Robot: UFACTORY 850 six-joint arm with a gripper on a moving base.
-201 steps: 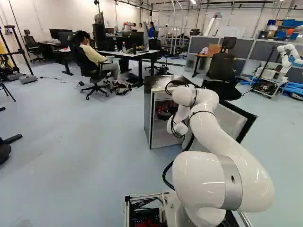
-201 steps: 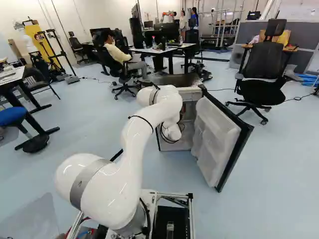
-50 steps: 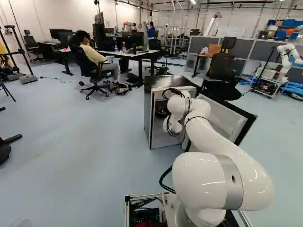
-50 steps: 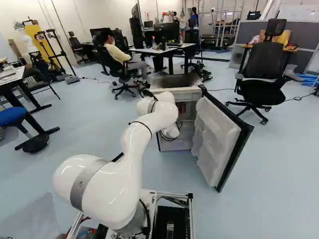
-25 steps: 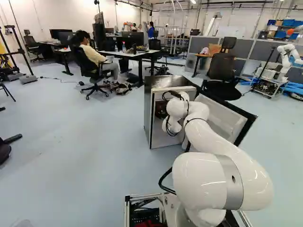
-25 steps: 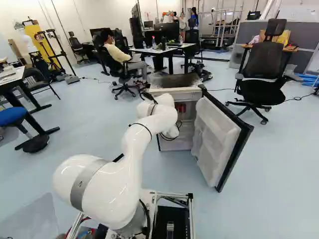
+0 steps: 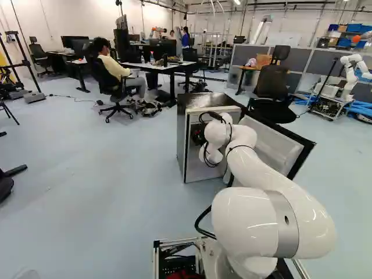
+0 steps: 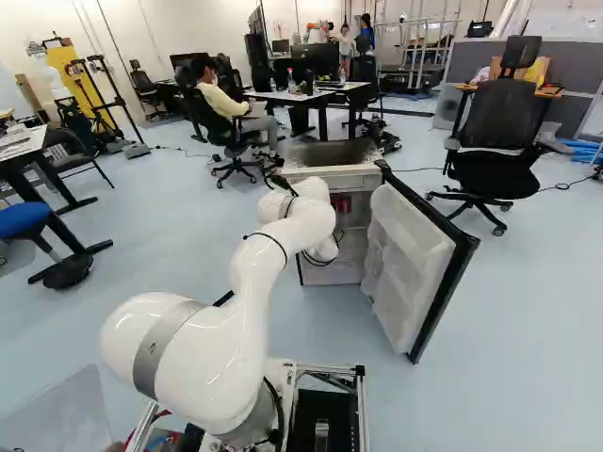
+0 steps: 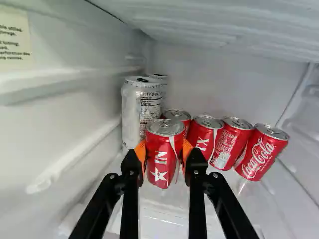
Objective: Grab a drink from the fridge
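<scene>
red-and-white cans (image 9: 161, 155), silver can (image 9: 131, 112) (black-lettered)

At the right of the right base view a black office chair (image 8: 499, 122) stands on the pale blue floor (image 8: 528, 311), ahead of a grey partition (image 8: 589, 71). At the left of that view are a blue-seated stool (image 8: 24, 219) and papers (image 8: 21, 139) on a desk (image 8: 38, 148); farther back, a yellow panel (image 8: 77, 80) stands near the wall. At the far right of the left base view another robot (image 7: 350, 72) rises from a cart (image 7: 330, 106) beside blue tubing (image 7: 360, 109), with blue bins (image 7: 353, 27) beyond.
</scene>
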